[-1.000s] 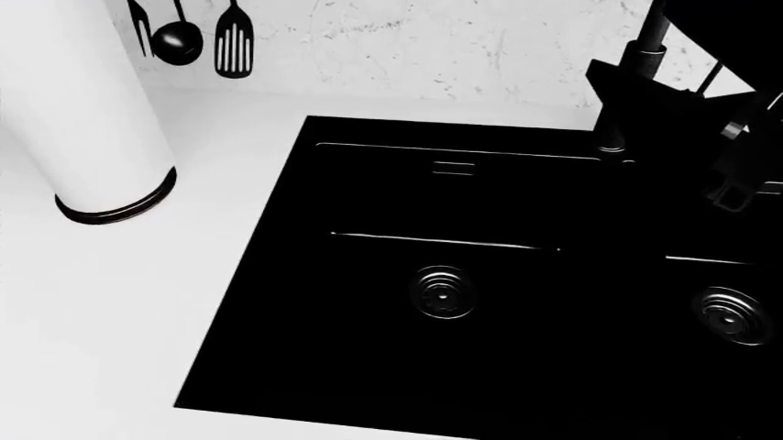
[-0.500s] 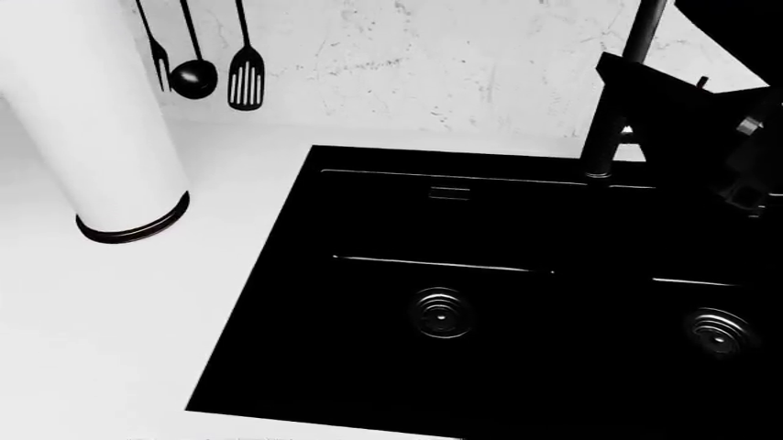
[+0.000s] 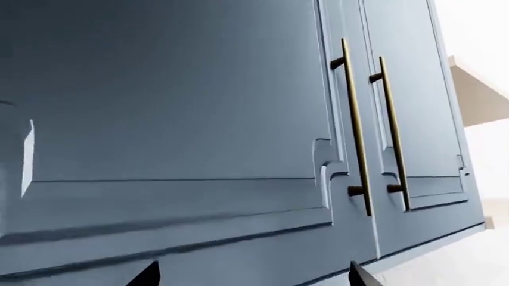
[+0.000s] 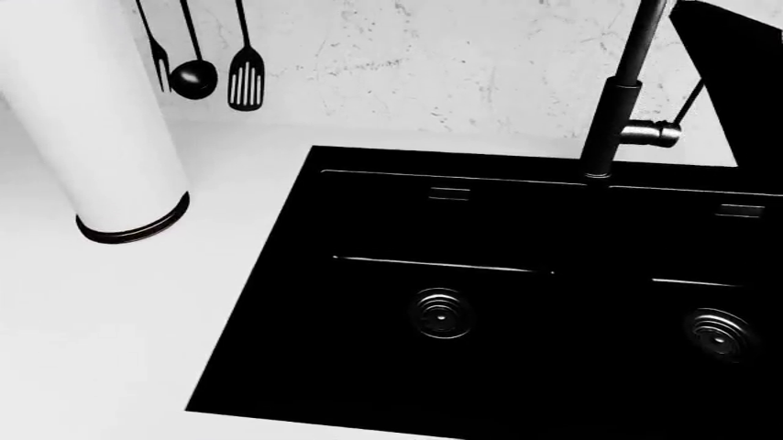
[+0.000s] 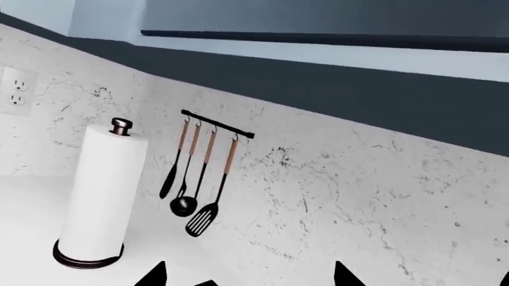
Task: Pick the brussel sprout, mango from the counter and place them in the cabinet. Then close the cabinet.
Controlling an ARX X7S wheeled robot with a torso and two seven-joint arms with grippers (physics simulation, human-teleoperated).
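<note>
Neither fruit is in sight; your left gripper [image 3: 250, 275] faces the shut cabinet doors [image 3: 238, 119], fingers wide and empty; right grip unclear; open the door at two o'clock of it

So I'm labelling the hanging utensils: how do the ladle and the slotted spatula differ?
The ladle ends in a round solid bowl; the slotted spatula ends in a flat, longer head cut with slots. In the right wrist view the ladle's head hangs higher than the spatula's. Both have copper-toned handles, black heads, and hang from the same black rail.
</note>
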